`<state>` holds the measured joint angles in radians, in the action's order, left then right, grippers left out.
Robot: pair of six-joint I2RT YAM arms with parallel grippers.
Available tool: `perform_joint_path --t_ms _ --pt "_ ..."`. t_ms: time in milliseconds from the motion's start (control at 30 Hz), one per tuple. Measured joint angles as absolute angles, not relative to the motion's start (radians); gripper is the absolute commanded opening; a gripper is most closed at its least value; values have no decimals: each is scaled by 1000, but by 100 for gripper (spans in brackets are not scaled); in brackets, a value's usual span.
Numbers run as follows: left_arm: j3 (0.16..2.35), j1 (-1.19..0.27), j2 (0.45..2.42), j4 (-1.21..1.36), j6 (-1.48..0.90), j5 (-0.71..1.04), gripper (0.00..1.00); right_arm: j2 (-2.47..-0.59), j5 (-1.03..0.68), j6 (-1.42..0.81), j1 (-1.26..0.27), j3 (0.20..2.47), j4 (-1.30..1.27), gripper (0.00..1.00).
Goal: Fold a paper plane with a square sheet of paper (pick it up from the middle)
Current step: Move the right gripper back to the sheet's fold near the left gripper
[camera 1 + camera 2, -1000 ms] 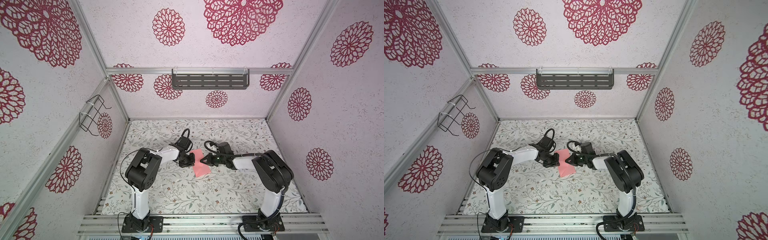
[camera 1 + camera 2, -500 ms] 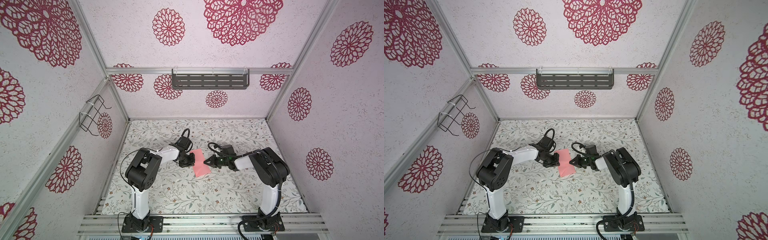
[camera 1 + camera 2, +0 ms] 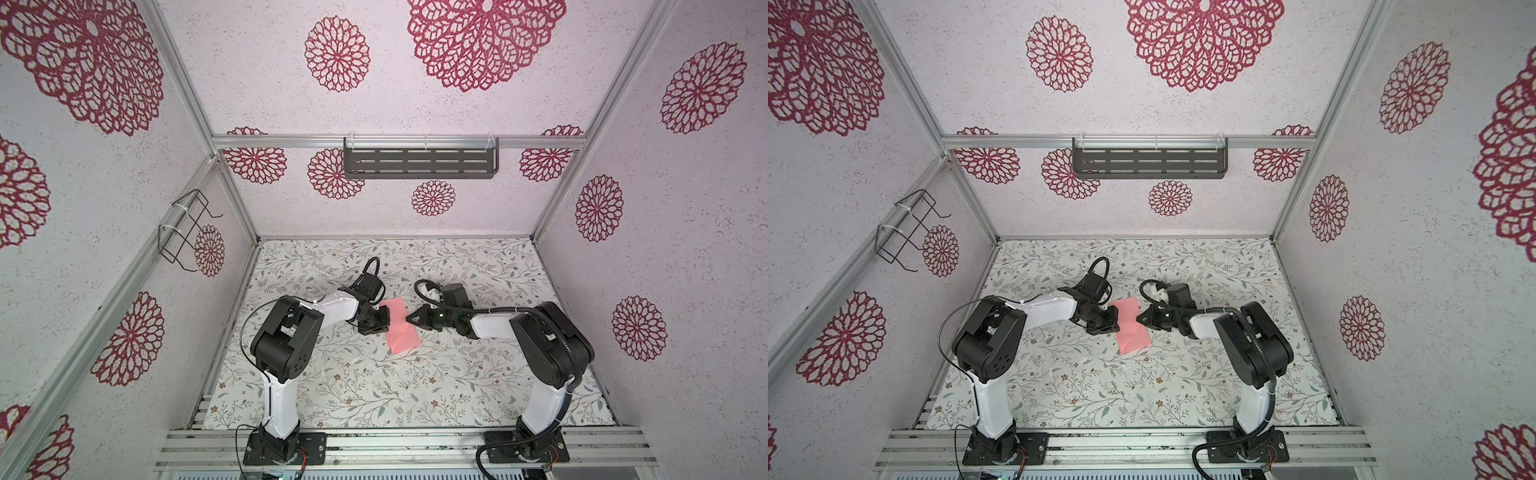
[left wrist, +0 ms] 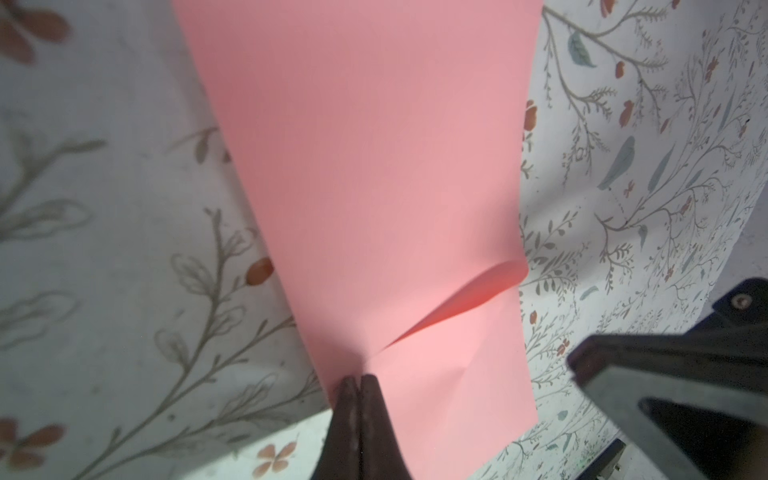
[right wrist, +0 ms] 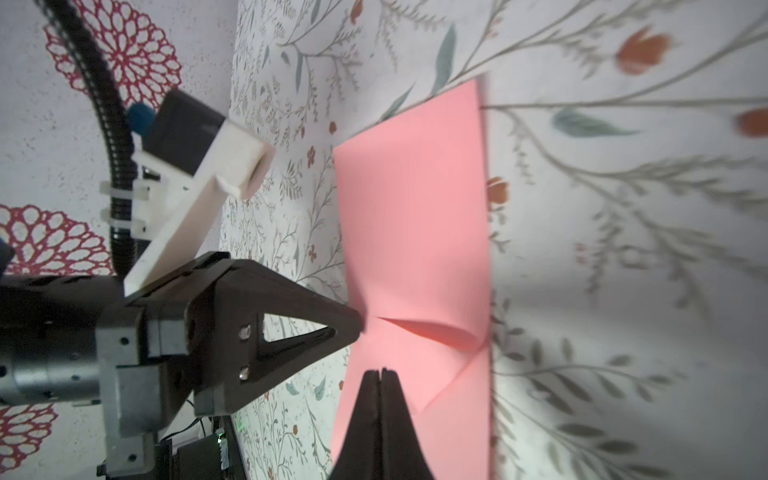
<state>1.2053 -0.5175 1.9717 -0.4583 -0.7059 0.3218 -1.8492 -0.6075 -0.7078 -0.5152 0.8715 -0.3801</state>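
Note:
The square sheet of paper (image 3: pixel 402 337) is salmon-pink and lies on the floral table as a long rectangle, with a raised pucker across its middle (image 4: pixel 478 286). My left gripper (image 3: pixel 384 321) is shut, and its tips (image 4: pixel 358 380) touch the middle of one long edge, where the pucker starts. From the opposite side my right gripper (image 3: pixel 410 320) is also shut, its tips (image 5: pixel 379 372) just over the paper near the pucker. Both top views show the paper (image 3: pixel 1133 330) between the left gripper (image 3: pixel 1113 321) and the right gripper (image 3: pixel 1140 319). No paper shows between either pair of fingers.
The floral table (image 3: pixel 374 395) is walled on three sides. A dark slotted shelf (image 3: pixel 419 160) hangs on the back wall and a wire rack (image 3: pixel 187 232) on the left wall. An aluminium rail (image 3: pixel 395 440) carrying both arm bases runs along the front edge.
The right arm's elbow swung a little inward and back out while its tips stayed by the paper's edge. The left arm and the paper have not moved.

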Motion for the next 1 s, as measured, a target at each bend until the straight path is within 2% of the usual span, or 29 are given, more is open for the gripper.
perform_joint_path --t_ms 267,533,800,1000 --pt "1205 -517 1972 -458 -706 321 0 -1948 -600 -708 -529 916 -350 3" --pt "1205 -517 1972 -458 -705 320 0 -1954 -596 -715 -456 918 -350 2" --pt "1205 -517 1972 -459 -703 320 0 -1879 -534 -691 -418 902 -290 3" --pt "1206 -517 1972 -460 -703 320 0 -1827 -548 -673 -501 908 -282 2"
